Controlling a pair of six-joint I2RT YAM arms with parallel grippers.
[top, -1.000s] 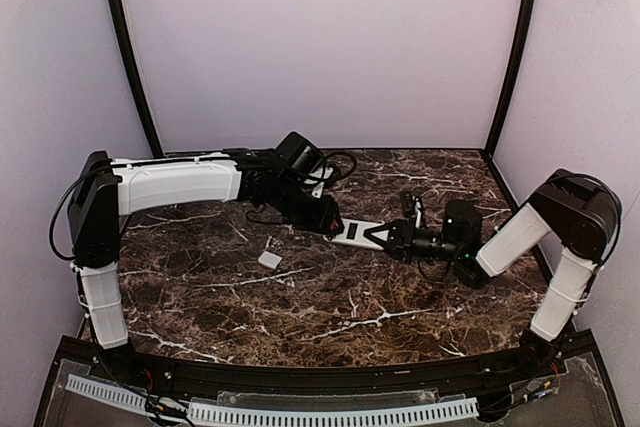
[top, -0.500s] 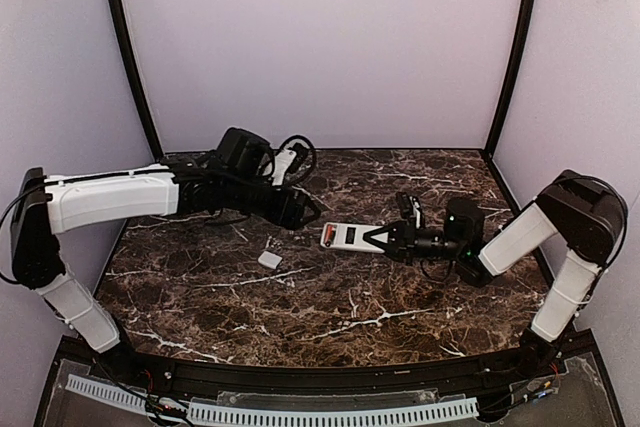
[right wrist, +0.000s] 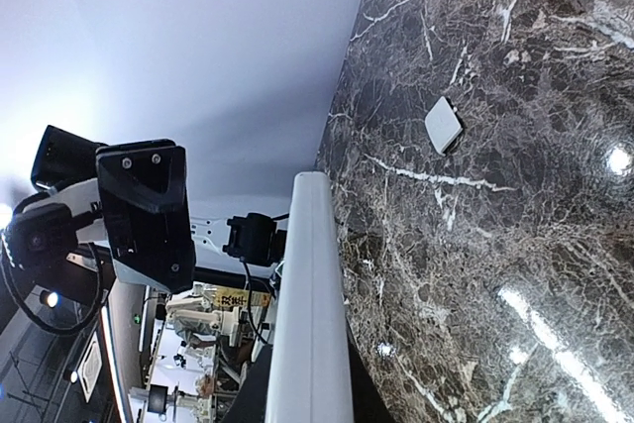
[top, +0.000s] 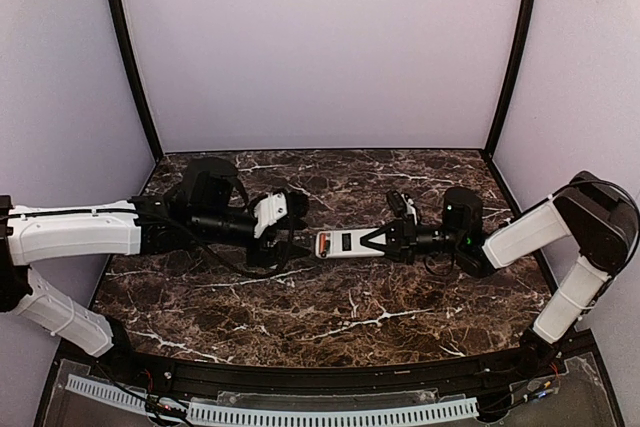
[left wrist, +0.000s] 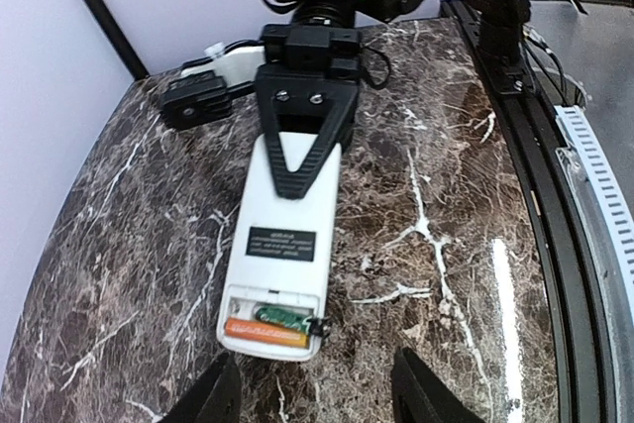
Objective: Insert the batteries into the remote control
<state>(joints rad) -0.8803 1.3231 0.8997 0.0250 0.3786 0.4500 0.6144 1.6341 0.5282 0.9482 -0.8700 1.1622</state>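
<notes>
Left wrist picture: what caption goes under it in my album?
The right gripper holds the remote, batteries showing in its open end, before the open left gripper.

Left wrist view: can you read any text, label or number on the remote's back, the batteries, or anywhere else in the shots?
Black label on the back of the remote control: white print, too blurred to read.
Green battery in the open compartment: markings too small to read.
Yellowish sign in the right wrist view's background: blurred, unreadable.
No other text shows.
</notes>
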